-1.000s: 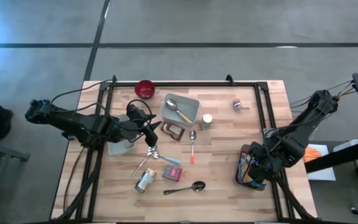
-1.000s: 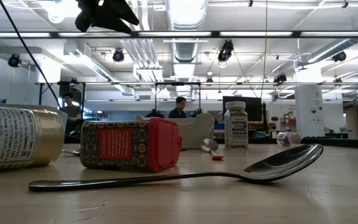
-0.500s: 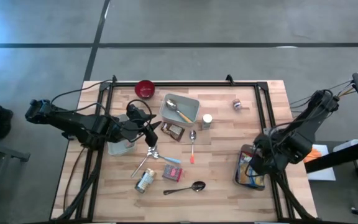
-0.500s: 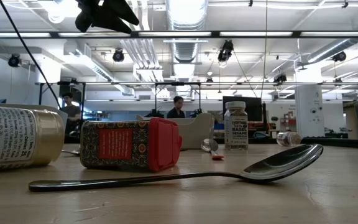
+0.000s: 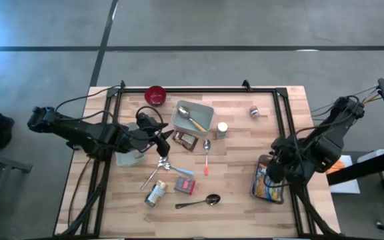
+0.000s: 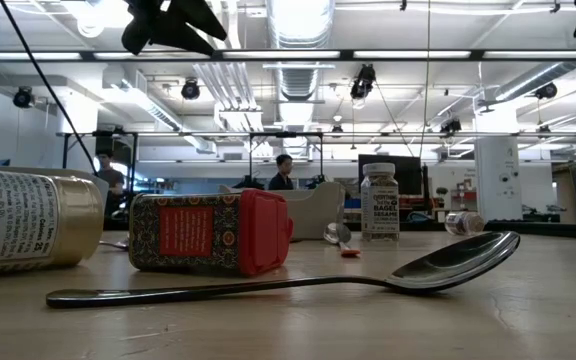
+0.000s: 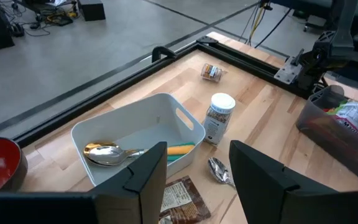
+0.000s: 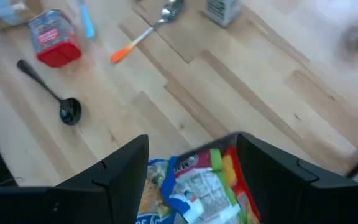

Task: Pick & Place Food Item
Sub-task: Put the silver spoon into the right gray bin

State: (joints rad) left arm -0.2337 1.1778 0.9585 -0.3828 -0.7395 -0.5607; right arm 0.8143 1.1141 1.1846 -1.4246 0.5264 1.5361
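Note:
A grey bin (image 5: 258,189) at the table's right edge holds colourful snack bags (image 5: 270,189). My right gripper (image 5: 274,169) hangs open just above it; in the right wrist view the bags (image 8: 197,183) show low between its fingers (image 8: 126,168), lying in the bin. My left gripper (image 5: 163,138) hovers open over the table's left middle, near a brown packet (image 5: 187,141) that lies flat on the wood. Nothing is between its fingers (image 7: 148,171). It shows as a dark shape (image 6: 173,22) at the top of the low view.
A white bin (image 5: 209,112) with a gold spoon, an upright spice jar (image 5: 222,130), a red bowl (image 5: 155,95) and a small jar on its side (image 5: 253,112) stand farther back. Nearer lie an orange-handled spoon (image 5: 207,157), a red-capped box (image 5: 185,186), a tipped jar (image 5: 155,193) and a dark spoon (image 5: 199,202).
My right gripper has risen out of the grey bin and tipped its wrist, fingers still apart. The snack bags have stayed in the bin.

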